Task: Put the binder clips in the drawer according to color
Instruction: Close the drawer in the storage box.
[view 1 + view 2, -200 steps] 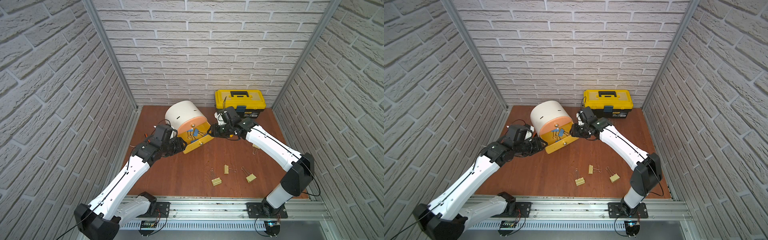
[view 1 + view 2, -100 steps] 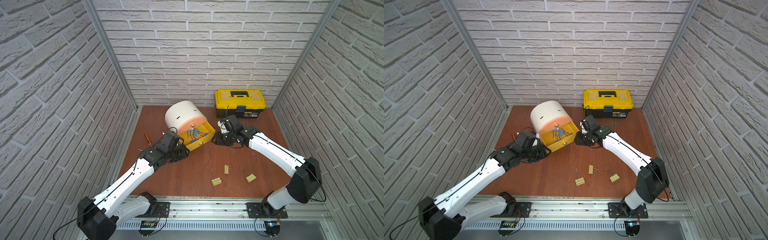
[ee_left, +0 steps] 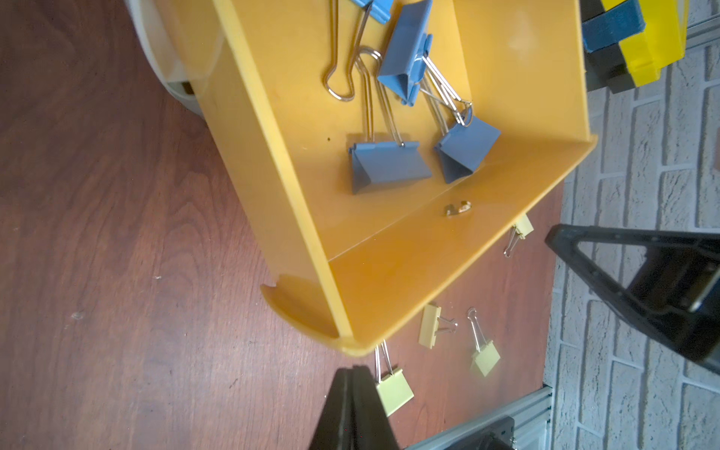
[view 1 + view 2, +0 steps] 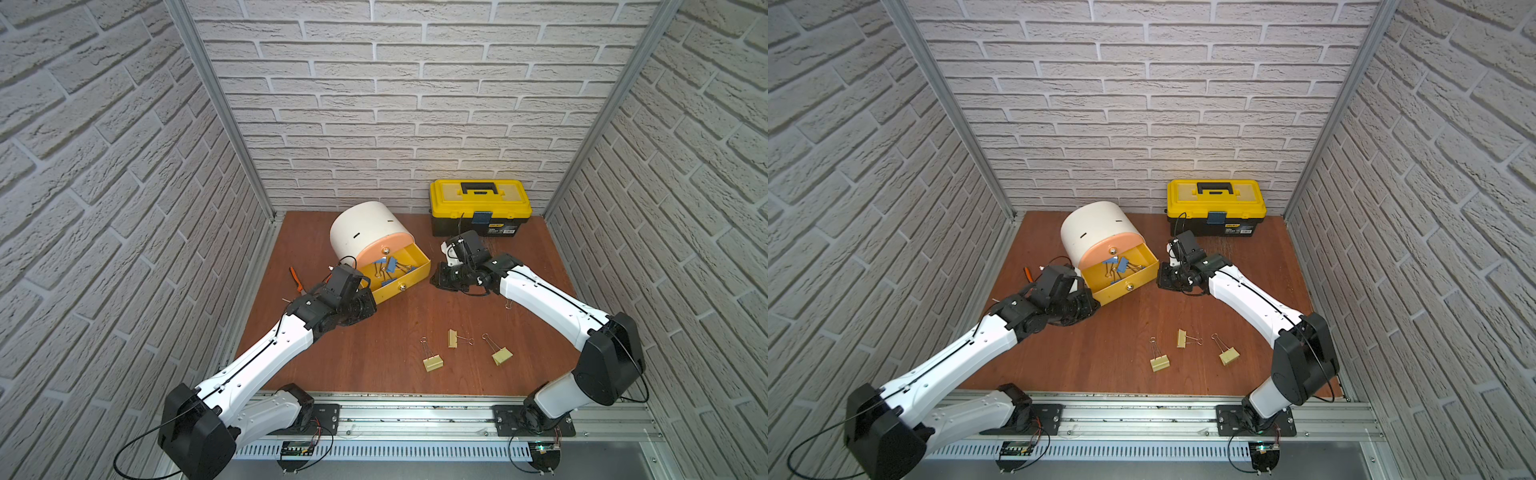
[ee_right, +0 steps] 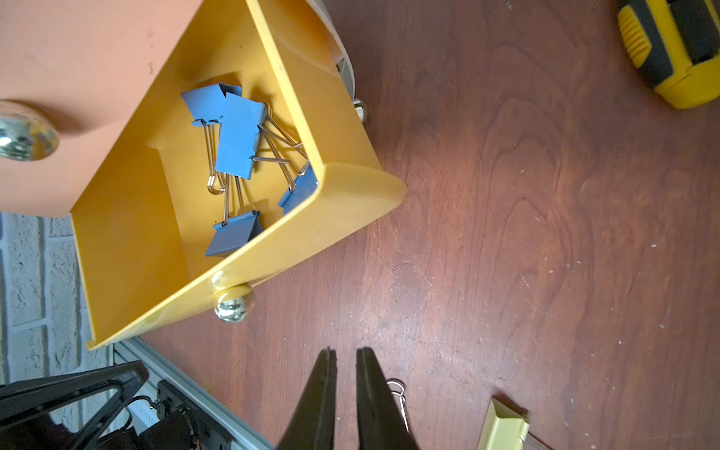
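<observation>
Worktop (image 4: 374, 365) from above: white cabinet (image 4: 365, 226) toward 11 o'clock, drawer fronts facing roughly 5 o'clock. Yellow drawer (image 4: 409, 278) pulled out, peach front above it closed. In the yellow drawer: four blue binder clips (image 4: 390, 264), loosely piled, wire handles crossing. Toward 5 o'clock on the worktop: three pale yellow binder clips (image 4: 433, 363), apart from one another and well apart from the drawer. Fourth pale yellow clip (image 5: 504, 428) flat on the wood near the right arm. Left gripper (image 3: 352, 370) at the drawer's 8 o'clock corner, jaws pressed together, pinching nothing. Right gripper (image 5: 346, 350) off the drawer's 3 o'clock side, jaws nearly together, thin gap showing, nothing between. Yellow-black toolbox (image 4: 480, 203) at 1 o'clock against the back wall
</observation>
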`<state>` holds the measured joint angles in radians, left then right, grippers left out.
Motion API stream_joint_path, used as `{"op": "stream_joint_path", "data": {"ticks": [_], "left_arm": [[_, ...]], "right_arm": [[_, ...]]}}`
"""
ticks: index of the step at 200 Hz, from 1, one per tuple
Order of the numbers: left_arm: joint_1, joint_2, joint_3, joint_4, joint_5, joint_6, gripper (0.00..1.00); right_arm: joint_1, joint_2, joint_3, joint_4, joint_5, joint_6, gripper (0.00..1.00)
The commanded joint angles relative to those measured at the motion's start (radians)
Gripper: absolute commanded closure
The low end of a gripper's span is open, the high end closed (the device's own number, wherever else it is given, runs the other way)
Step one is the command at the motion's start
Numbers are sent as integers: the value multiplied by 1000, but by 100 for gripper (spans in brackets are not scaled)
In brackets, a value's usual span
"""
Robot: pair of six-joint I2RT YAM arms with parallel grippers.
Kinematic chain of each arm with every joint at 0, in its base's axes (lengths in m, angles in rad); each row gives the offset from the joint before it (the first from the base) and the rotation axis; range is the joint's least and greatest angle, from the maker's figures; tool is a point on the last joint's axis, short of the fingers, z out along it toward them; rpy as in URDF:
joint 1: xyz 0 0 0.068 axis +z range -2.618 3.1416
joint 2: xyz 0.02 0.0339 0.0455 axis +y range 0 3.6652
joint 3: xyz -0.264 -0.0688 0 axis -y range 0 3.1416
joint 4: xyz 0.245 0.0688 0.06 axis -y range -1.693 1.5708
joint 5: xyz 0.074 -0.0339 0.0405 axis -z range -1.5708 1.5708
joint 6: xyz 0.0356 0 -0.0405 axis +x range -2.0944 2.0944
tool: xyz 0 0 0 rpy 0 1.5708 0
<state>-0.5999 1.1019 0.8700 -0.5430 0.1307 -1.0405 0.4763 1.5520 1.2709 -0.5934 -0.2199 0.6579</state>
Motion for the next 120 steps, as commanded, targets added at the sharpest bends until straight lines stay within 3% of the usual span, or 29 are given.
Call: {"op": "stream_joint_path", "data": {"ticks": [1,17,120], "left_arm": [[9,15,-12,57,-14,-4,96],[15,30,-5,62,-14,-1,100],[33,102,67,63,-7,18,100]], "right_arm": [[-20,12,-2,39,-41,1,94],[-32,31,5,47,-59,3,98],[-53,136,117,53,-137,-22,98]]}}
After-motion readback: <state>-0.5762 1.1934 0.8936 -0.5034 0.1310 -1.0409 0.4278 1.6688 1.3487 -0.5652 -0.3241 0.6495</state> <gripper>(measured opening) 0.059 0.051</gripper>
